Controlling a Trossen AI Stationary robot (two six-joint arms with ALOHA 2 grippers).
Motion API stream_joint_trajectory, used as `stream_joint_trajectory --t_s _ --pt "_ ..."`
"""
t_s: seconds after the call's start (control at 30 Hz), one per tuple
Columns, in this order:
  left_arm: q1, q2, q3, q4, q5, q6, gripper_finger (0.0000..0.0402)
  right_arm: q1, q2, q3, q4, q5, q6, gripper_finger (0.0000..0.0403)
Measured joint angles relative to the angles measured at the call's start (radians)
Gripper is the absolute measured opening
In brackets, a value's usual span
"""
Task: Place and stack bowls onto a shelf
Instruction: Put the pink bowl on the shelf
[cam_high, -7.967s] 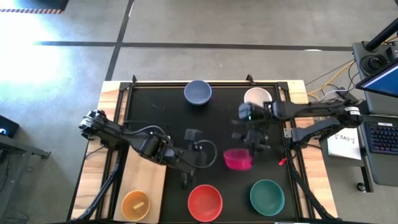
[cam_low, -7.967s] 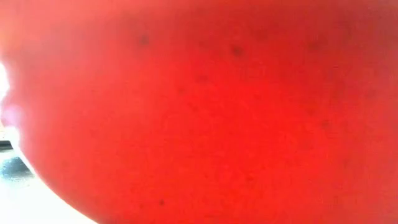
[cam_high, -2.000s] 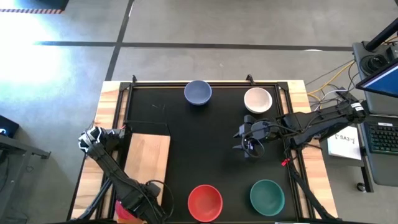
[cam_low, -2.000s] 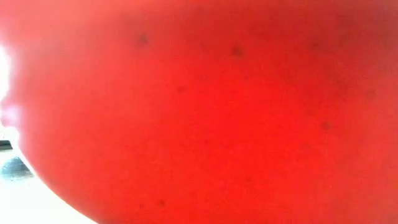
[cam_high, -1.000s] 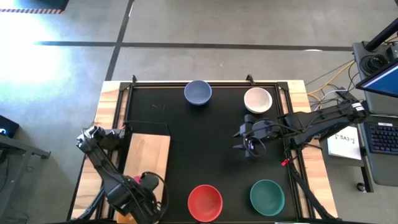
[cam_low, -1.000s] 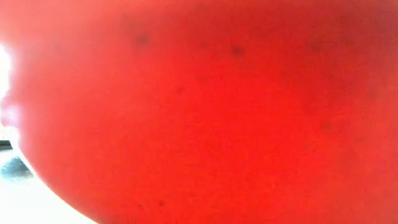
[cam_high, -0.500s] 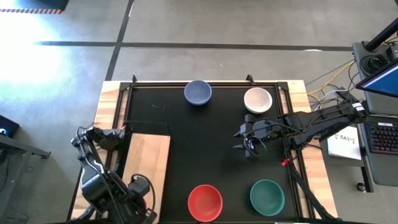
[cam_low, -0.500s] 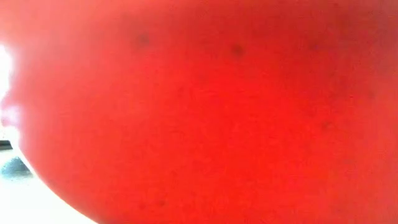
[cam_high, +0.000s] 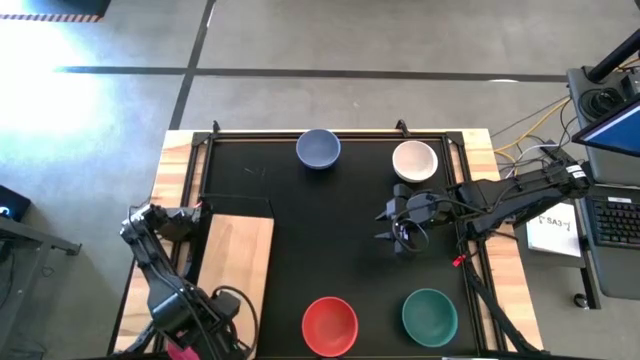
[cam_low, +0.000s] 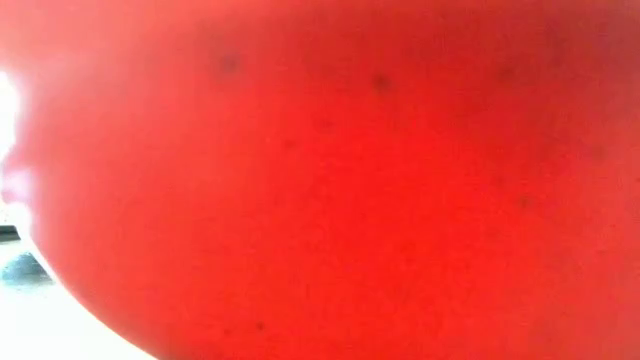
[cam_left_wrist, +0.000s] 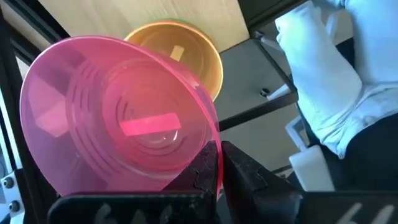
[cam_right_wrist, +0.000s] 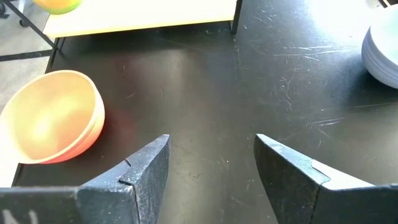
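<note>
From above I see my left gripper (cam_left_wrist: 217, 165) at the near end of the wooden shelf (cam_high: 238, 250), clamped on the rim of the magenta bowl (cam_left_wrist: 118, 124), tilted above the orange bowl (cam_left_wrist: 186, 53) on that shelf. My right gripper (cam_right_wrist: 211, 168) hangs with fingers spread above the black tabletop (cam_high: 340, 230), near the white bowl (cam_high: 414, 160), far from the shelf. The red bowl (cam_high: 330, 324) and teal bowl (cam_high: 430, 314) sit to the shelf's right.
</note>
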Motion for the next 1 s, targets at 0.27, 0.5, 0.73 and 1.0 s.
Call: stream_joint_trajectory --t_s 0.27,0.5,0.73,1.0 --pt "0.004 0.0 -0.078 0.0 0.001 0.034 0.0 0.0 0.0 0.0 0.0 0.0 0.0 0.0221" --pt "0.015 0.0 -0.148 0.09 0.028 0.083 0.0 0.0 0.0 0.0 0.0 0.0 0.001 0.0221" --pt "0.016 0.0 -0.163 0.168 0.072 0.089 0.0 0.0 0.0 0.0 0.0 0.0 0.001 0.0221" --pt "0.034 -0.001 -0.17 -0.01 0.077 0.13 0.0 0.0 0.0 0.0 0.0 0.0 0.001 0.0221"
